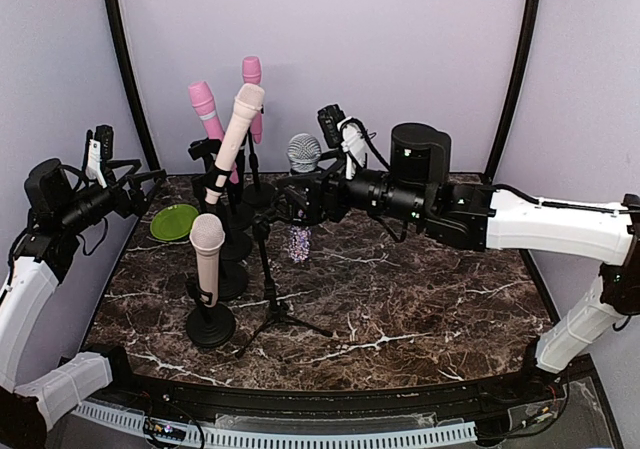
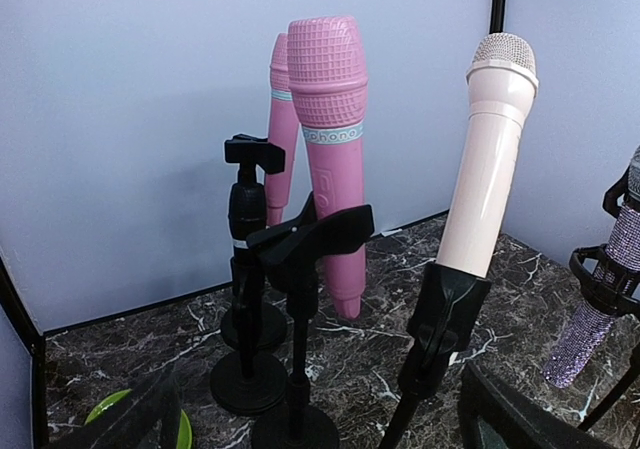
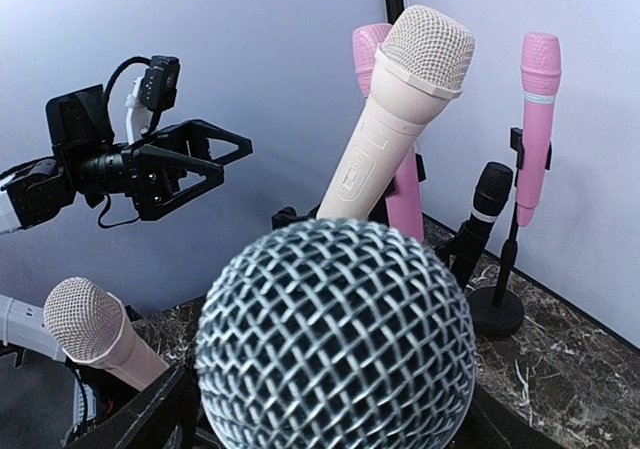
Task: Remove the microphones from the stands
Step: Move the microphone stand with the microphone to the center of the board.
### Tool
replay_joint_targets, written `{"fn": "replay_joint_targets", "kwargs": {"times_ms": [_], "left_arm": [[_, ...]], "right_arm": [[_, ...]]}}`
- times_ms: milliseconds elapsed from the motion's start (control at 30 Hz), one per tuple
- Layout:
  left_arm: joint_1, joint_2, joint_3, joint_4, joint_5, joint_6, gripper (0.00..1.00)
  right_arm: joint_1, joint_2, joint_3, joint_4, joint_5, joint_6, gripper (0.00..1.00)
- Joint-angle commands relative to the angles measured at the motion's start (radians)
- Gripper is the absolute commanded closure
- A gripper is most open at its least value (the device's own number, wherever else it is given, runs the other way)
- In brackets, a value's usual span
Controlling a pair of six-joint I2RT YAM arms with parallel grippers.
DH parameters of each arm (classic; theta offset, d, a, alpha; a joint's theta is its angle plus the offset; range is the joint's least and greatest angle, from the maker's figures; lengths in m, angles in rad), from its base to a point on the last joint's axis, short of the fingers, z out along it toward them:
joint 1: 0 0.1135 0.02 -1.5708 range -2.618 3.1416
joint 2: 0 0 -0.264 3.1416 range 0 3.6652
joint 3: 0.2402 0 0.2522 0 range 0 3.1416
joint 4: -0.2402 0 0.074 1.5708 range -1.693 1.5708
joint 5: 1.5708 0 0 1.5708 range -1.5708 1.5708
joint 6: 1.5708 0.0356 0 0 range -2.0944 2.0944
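A microphone with a silver mesh head (image 1: 305, 152) and a sparkly purple body (image 1: 298, 243) stands upright in the clip of a black tripod stand (image 1: 272, 304) at mid table. My right gripper (image 1: 297, 201) reaches in from the right at the neck just below the head. In the right wrist view the mesh head (image 3: 335, 344) fills the space between my spread fingers (image 3: 150, 419), so the right gripper (image 3: 320, 431) is open around it. My left gripper (image 1: 150, 184) is open and empty at the far left, well away from it. The sparkly body also shows in the left wrist view (image 2: 590, 334).
A tilted cream microphone (image 1: 238, 129) and two pink microphones (image 1: 205, 109) stand in stands at the back left. Another cream microphone (image 1: 207, 254) stands on a round base front left. An empty black stand (image 2: 245, 269) and a green plate (image 1: 174, 222) are at the left.
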Motion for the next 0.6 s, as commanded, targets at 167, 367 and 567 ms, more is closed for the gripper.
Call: {"fn": "replay_joint_targets", "kwargs": {"times_ms": [167, 367, 567], "left_arm": [[-0.004, -0.013, 0.002, -0.017, -0.006, 0.019, 0.01], [-0.005, -0.008, 0.004, -0.012, 0.016, 0.021, 0.01], [-0.084, 0.036, 0.115, -0.107, -0.046, 0.044, 0.06]], "right_arm": [[0.015, 0.017, 0.036, 0.068, 0.123, 0.002, 0.58], [0.026, -0.006, 0.02, 0.077, 0.237, 0.008, 0.77], [0.025, -0.047, 0.012, 0.055, 0.39, -0.008, 0.87]]}}
